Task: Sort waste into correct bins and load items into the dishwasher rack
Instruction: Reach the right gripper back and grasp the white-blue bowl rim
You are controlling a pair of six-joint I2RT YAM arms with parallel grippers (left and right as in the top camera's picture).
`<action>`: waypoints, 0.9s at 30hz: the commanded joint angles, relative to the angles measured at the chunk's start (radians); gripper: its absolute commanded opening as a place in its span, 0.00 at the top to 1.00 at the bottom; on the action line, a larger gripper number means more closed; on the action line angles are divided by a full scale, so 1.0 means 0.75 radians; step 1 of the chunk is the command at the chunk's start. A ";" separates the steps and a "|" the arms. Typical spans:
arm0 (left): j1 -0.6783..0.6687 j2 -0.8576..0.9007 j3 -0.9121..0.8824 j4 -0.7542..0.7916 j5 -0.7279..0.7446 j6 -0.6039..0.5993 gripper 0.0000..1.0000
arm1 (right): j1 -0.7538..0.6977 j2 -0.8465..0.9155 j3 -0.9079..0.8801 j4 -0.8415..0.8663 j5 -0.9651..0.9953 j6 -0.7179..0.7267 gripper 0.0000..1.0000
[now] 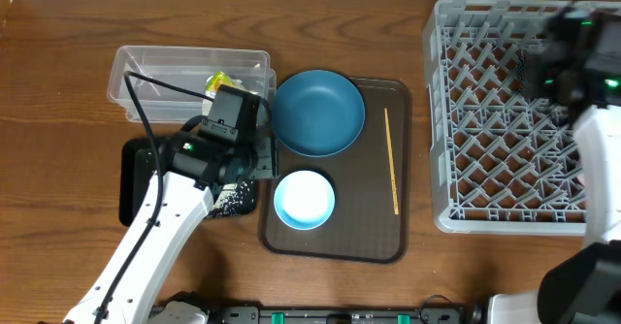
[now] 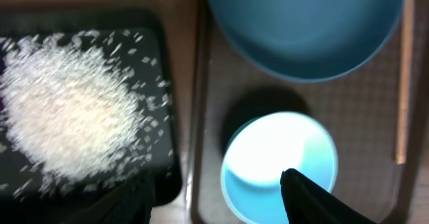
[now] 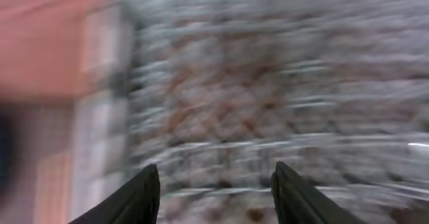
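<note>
My left gripper (image 2: 218, 197) is open and empty, hovering over the gap between the black tray (image 2: 171, 83) and the white light-blue-rimmed bowl (image 2: 278, 157). Loose rice (image 2: 60, 110) is piled in the black tray (image 1: 136, 183). The dark blue bowl (image 1: 318, 111), the white bowl (image 1: 305, 199) and the wooden stick (image 1: 391, 159) lie on the brown tray. The snack wrapper (image 1: 218, 80) sits in the clear tub (image 1: 155, 67). My right gripper (image 3: 218, 184) is open and empty above the grey rack (image 1: 485, 120); its view is blurred. The tissue, mint-green bowl and pink cup are out of view.
The brown serving tray (image 1: 374, 227) lies between the bins and the rack. My left arm (image 1: 155, 227) reaches in from the bottom left and covers part of the black tray. My right arm (image 1: 582, 62) covers the rack's far right corner.
</note>
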 commanded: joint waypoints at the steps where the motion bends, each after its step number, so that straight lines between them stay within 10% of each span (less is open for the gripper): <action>1: -0.002 -0.007 0.009 -0.056 -0.143 -0.053 0.37 | 0.144 0.000 0.003 -0.122 -0.316 0.068 0.45; 27: 0.296 -0.007 0.009 -0.242 -0.293 -0.293 0.37 | 1.072 0.298 -0.019 -0.359 -0.086 0.313 0.47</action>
